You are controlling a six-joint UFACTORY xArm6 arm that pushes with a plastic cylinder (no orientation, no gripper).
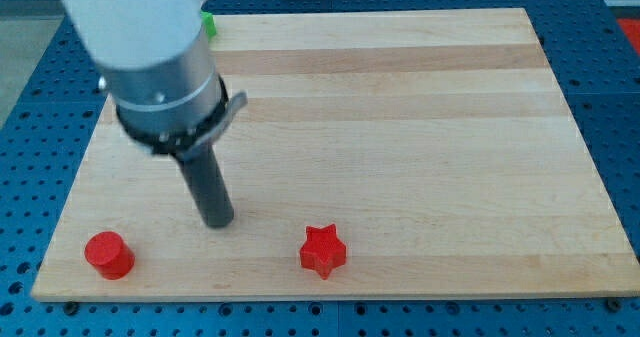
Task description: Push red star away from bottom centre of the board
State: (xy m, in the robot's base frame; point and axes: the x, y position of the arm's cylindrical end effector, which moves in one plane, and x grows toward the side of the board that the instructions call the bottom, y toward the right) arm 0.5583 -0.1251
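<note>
You see the red cylinder [108, 254] at the board's [420, 127] seven o'clock corner. My tip [219, 220] – a bare rod, no jaws – rests apart from the red star [323, 251], which sits at its four o'clock, at the bottom centre – a green block [209, 23] peeks out at eleven o'clock.

Bare board separates my tip [219, 220] from red star [323, 251]; red cylinder [108, 254] sits well left
</note>
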